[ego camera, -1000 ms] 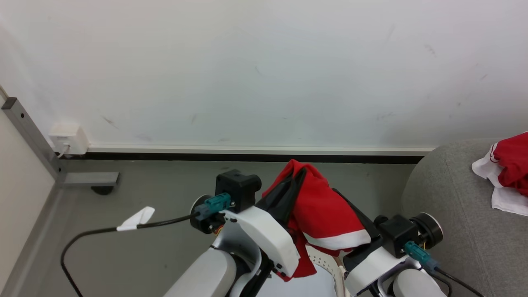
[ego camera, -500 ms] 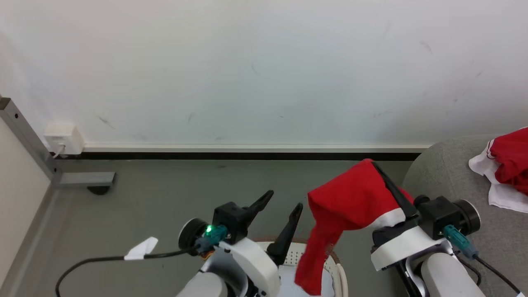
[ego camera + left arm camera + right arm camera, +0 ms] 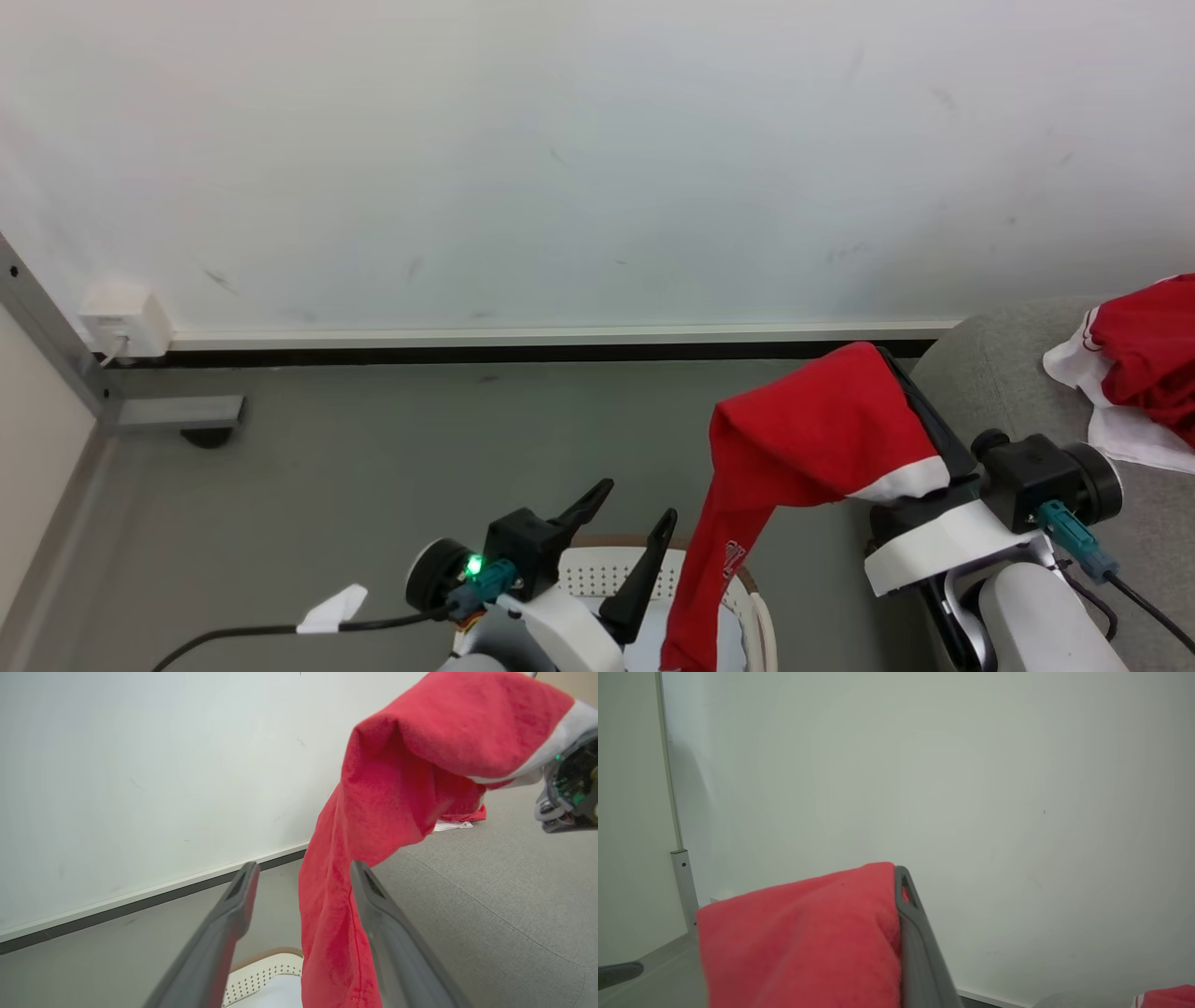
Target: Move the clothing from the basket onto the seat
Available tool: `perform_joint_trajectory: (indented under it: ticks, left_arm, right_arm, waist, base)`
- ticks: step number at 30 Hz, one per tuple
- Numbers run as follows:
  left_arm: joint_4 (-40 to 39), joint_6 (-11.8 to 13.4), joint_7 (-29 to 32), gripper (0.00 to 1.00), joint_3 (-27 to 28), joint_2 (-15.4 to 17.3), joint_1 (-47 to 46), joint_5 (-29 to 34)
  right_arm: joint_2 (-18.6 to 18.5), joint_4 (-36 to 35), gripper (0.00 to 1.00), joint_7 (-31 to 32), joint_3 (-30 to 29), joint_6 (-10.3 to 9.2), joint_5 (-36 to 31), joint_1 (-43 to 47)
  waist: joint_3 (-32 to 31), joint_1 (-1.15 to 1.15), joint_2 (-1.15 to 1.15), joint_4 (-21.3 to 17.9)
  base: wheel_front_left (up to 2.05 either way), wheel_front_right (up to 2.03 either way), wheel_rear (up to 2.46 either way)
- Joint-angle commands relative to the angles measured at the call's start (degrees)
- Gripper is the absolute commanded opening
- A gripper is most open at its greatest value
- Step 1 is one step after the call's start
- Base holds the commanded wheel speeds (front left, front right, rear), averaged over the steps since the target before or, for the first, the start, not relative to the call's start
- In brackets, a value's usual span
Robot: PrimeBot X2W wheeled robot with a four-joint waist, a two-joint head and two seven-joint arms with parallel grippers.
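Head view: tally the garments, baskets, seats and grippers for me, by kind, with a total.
Seat: 1
Basket: 1
Grippers: 2 (left gripper, right gripper)
Red garments: 2 (one held by the right gripper, one lying on the Seat)
Total: 6

Bottom middle of the frame, one long dark grey finger (image 3: pixel 911 919) of the right hand (image 3: pixel 896 882) pokes up at a slant. A soft red fabric garment (image 3: pixel 798 938) is bunched right up against its left side, reaching the tip and covering the lower left-centre. Behind it is a plain white wall (image 3: pixel 971 788). A grey metal post (image 3: pixel 684 886) stands at the left edge, and a sliver of a red-and-white garment (image 3: pixel 1164 997) sits in the bottom right corner.
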Motion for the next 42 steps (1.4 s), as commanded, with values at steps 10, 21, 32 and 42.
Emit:
perform_joint_trajectory:
  ticks: [10,21,32,42]
  left_arm:
    - [0.85,-0.28,-1.64,1.00,-0.71,-0.40,-0.79,0.33]
    - [-0.39,-1.06,-3.00,1.00,-2.11,-1.44,-2.27,0.41]
    - [-2.62,-2.86,-3.19,1.00,-5.28,-2.71,-6.43,1.78]
    - [-3.09,-3.49,-3.64,1.00,-5.98,-2.91,-11.20,2.80]
  right_arm:
    - [-1.69,-1.19,0.00,0.02,-0.69,-0.13,0.55,0.45]
    - [-3.95,-3.92,0.00,0.02,-2.49,-0.13,1.69,0.62]
    - [-9.68,-4.89,0.00,0.02,-4.83,-0.13,0.48,-8.53]
    - [-22.08,4.25,0.00,0.31,-12.50,-0.13,-0.94,-30.85]
  waist:
    - [0.85,0.00,0.00,-4.70]
    - [3.17,0.00,0.00,-13.59]
    - [11.42,0.00,0.00,-12.60]
    - [22.12,0.00,0.00,-6.10]
  base:
    - [0.00,0.00,0.00]
    - [0.00,0.00,0.00]
    - [0.00,0.00,0.00]
    - [0.00,0.00,0.00]
